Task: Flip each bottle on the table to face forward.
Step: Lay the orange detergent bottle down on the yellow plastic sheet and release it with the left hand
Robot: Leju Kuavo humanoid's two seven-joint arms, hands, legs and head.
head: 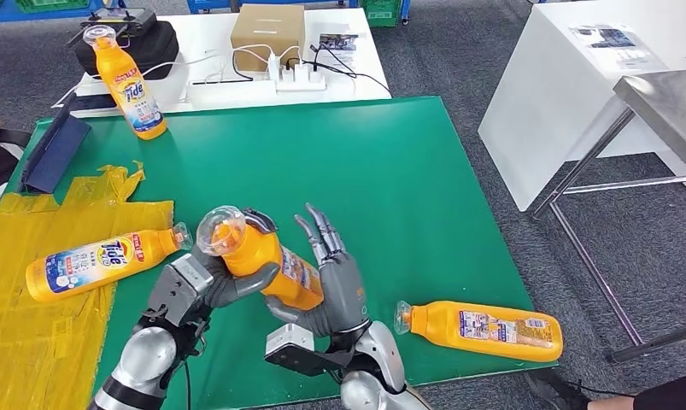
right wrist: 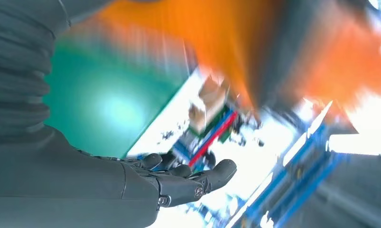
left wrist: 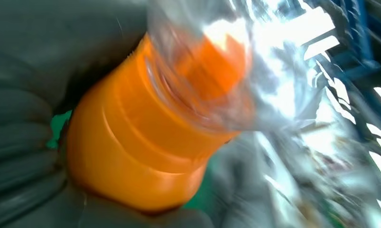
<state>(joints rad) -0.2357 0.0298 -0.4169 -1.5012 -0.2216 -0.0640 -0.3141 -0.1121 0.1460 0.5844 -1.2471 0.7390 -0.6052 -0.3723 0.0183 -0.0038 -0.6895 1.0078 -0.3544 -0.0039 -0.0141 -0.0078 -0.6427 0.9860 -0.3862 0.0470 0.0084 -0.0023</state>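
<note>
You are looking at a robot test area in a lab or workshop, not a home. Grey carpet tile floor [head: 442, 51] runs throughout. The work surface is a table covered by a green mat [head: 322, 171], with yellow plastic sheeting [head: 32, 342] at its near left. Beyond it, a white table [head: 202, 43] carries a cardboard box [head: 267, 31], a white power strip [head: 300, 79] with trailing cables, and a black case [head: 121, 38]. To the right stand a white counter [head: 570, 94] and a steel-framed table [head: 664, 94]. Blue and green crates [head: 382, 10] line the far edge.
</note>
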